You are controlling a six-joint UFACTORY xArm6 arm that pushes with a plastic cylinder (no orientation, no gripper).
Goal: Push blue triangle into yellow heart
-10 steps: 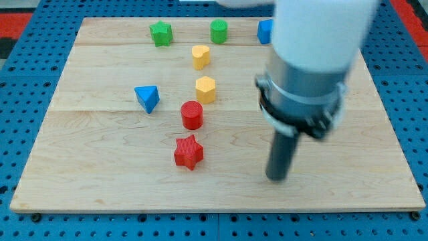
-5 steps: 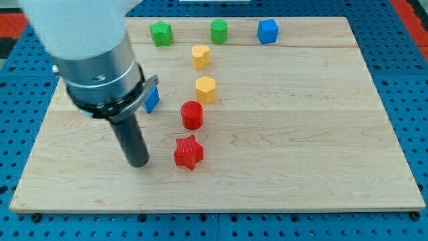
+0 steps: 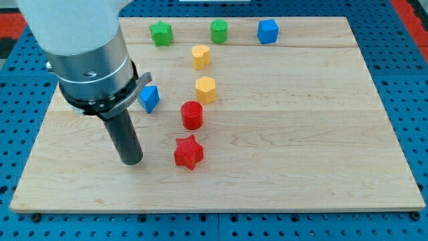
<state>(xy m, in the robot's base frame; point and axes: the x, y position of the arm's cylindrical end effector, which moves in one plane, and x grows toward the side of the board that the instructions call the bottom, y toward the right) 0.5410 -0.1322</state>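
The blue triangle lies left of the board's middle, partly hidden behind the arm's grey body. The yellow heart lies up and to the right of it, near the view's top. My tip rests on the board below and slightly left of the blue triangle, apart from it, and left of the red star.
A yellow hexagon and a red cylinder lie below the heart. A green star, a green cylinder and a blue cube line the view's top edge of the wooden board.
My tip swept from the board's right side to the left, then edged slightly further left. More of the blue triangle shows now. No block has moved.
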